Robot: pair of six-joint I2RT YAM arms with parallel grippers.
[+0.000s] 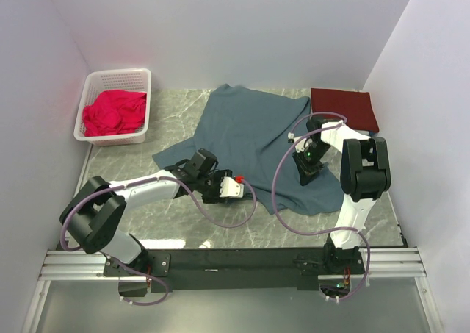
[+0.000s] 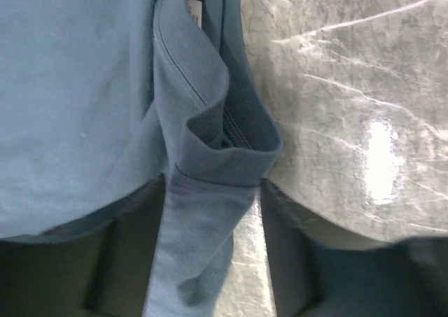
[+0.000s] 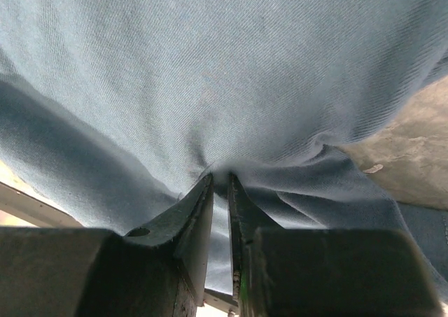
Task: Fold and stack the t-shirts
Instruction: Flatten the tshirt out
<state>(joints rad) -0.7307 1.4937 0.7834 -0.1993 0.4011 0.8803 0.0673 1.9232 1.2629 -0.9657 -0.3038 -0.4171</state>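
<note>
Blue-grey t-shirt (image 1: 250,138) lies spread on the table (image 1: 242,234), right gripper (image 3: 220,180) clenched on its right side, left gripper (image 2: 212,184) parted astride a folded edge (not yet pinched), so folding likely needs that pinch next.

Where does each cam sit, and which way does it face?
Top external: above and behind the bases, looking down at the table; left arm and right arm show.
Left wrist: looks down past the left gripper, open astride the blue-grey t-shirt edge.
Right wrist: looks along the right gripper, shut on the shirt.
Shared: all three show that shirt.
</note>
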